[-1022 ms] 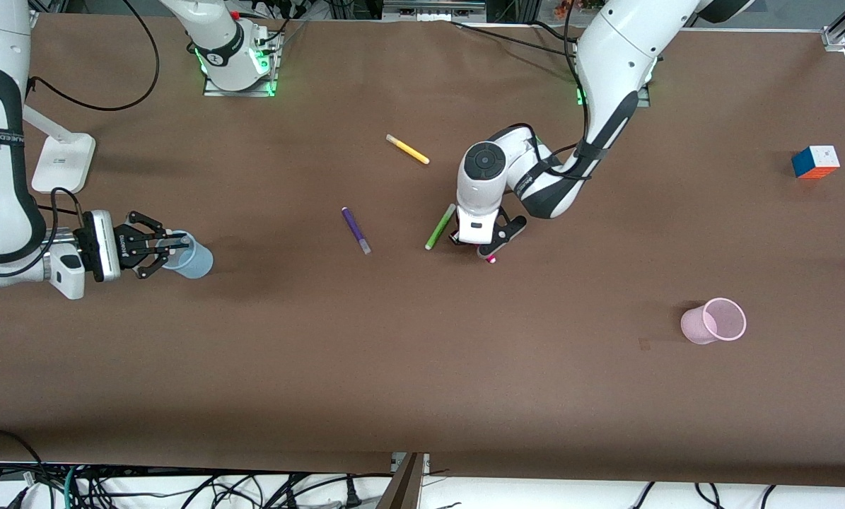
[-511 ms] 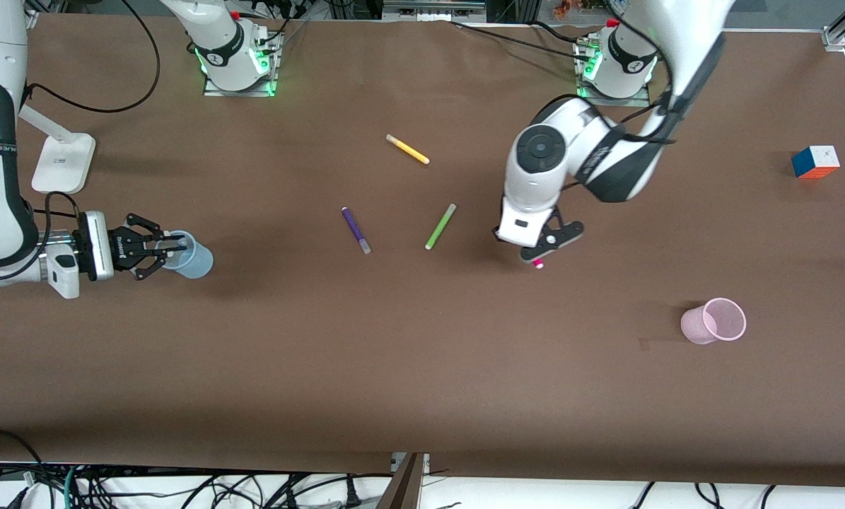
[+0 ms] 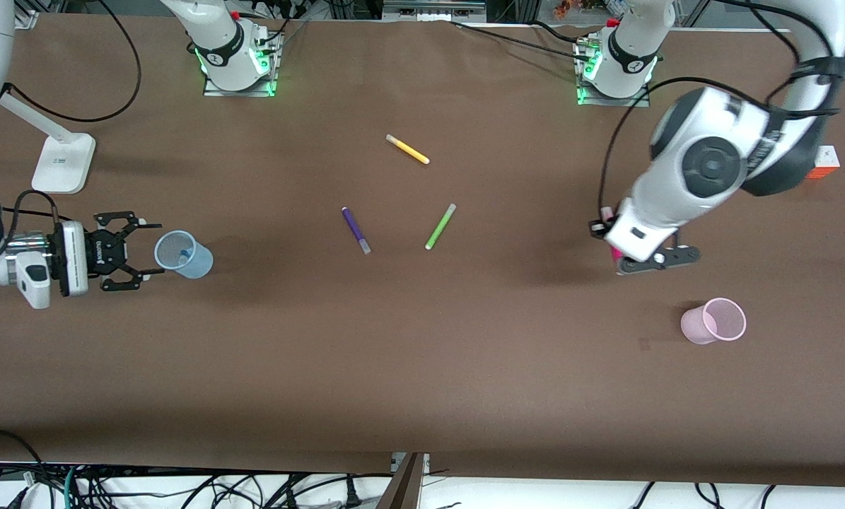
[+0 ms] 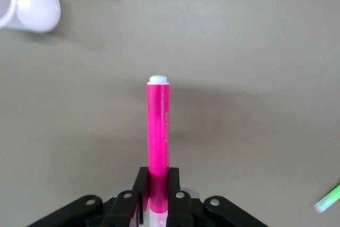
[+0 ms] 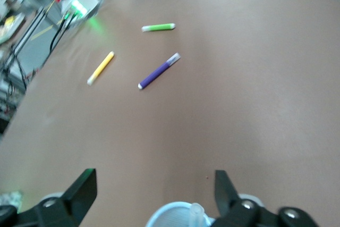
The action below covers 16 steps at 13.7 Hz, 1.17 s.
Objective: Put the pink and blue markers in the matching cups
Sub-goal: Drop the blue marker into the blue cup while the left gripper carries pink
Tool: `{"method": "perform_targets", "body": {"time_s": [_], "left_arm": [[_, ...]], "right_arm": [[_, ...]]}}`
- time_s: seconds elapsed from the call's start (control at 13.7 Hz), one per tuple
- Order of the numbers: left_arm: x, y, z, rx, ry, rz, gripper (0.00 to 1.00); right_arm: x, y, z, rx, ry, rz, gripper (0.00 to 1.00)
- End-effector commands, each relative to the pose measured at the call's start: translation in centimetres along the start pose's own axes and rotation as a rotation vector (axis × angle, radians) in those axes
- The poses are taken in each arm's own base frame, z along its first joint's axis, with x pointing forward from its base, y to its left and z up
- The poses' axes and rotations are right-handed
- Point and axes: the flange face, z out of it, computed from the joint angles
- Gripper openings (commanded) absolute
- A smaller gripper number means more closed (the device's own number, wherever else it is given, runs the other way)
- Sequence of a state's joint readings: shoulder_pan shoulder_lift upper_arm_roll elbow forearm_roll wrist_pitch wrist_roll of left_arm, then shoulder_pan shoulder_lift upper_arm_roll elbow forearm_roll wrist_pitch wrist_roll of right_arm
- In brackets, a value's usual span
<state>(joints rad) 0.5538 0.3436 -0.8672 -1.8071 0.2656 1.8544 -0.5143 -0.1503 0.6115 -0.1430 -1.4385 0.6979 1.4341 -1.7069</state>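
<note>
Your pink marker, clamped in the left gripper above the desk near the pink cup, could clip that rim and tip it, while the right gripper gapes wide beside the blue cup holding the blue marker.

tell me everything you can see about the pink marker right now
The pink marker is a slim, straight magenta pen of smooth plastic with a pale rounded tip at its free end and faint print down the barrel. The left claw is shut on its other end, so it juts out from between the fingers, held in the air over bare brown table. The pink cup stands apart from it, nearer the front camera. Nothing else touches it.
</note>
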Motion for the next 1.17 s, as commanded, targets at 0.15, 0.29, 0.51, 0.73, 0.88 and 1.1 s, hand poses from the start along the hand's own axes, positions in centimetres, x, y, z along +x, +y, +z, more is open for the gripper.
{"method": "perform_targets", "body": {"time_s": [0.15,0.29,0.51,0.73,0.88,1.1], "left_arm": [[1.9,-8.8,-0.5,-0.03,-0.014,0.295,0.0],[2.8,-11.9,-0.6,0.012,0.025,0.475,0.0],[4.5,-15.1,-1.3,0.054,0.142,0.684,0.0],[7.1,-19.3,0.7,0.02,0.293,0.928,0.0],[8.3,-21.5,1.5,0.009,0.39,1.039,0.0],[9.7,-23.3,2.3,0.023,0.529,1.15,0.0]], "right_arm": [[9.0,-3.3,-2.7,-0.111,-0.194,0.436,1.0],[12.9,-4.5,-2.3,-0.201,-0.279,0.663,1.0],[17.3,-6.3,0.1,-0.358,-0.431,0.878,1.0],[20.0,-9.0,3.0,-0.542,-0.522,1.084,1.0],[19.0,-11.2,3.6,-0.621,-0.493,1.236,1.0],[18.5,-16.0,1.0,-0.696,-0.422,1.245,1.0]]}}
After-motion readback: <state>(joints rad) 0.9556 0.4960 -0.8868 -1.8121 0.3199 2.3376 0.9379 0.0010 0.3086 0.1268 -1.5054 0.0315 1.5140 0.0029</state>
